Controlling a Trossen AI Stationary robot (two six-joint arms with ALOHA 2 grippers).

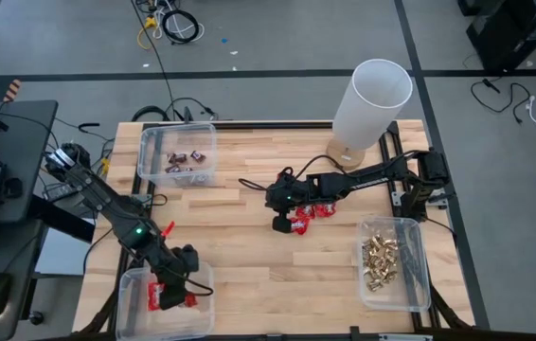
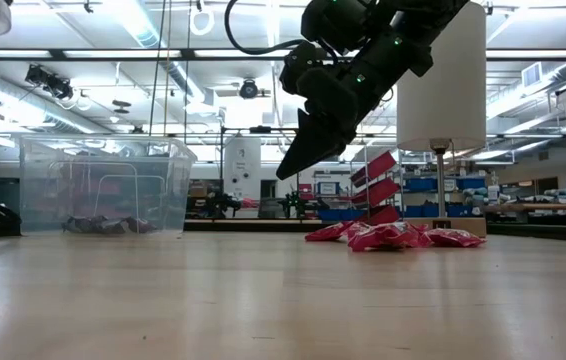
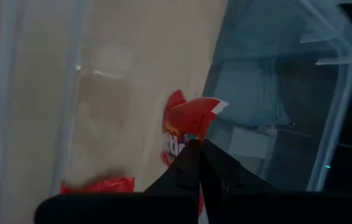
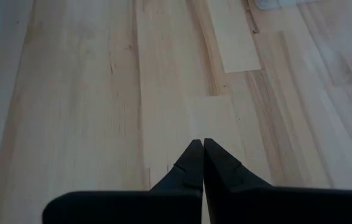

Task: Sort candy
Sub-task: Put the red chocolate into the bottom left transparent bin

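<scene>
Over its bin, the closed left end effector [image 3: 199, 163] pinches an upright red packet [image 3: 188, 121].

The bench [image 1: 249, 256] is pale wood in glued strips, smooth with a soft sheen. Clear glossy plastic bins: one upper left [image 1: 177, 156], one lower left [image 1: 131, 294], one lower right [image 1: 418, 275]. Red sweets [image 2: 388, 236] at centre wear shiny crinkled wrappers; gold ones [image 1: 380, 259] glint like foil. Both tools, left [image 3: 199, 168] and right [image 4: 199, 163], look matt black. The white tube [image 1: 370, 102] looks matt.
</scene>
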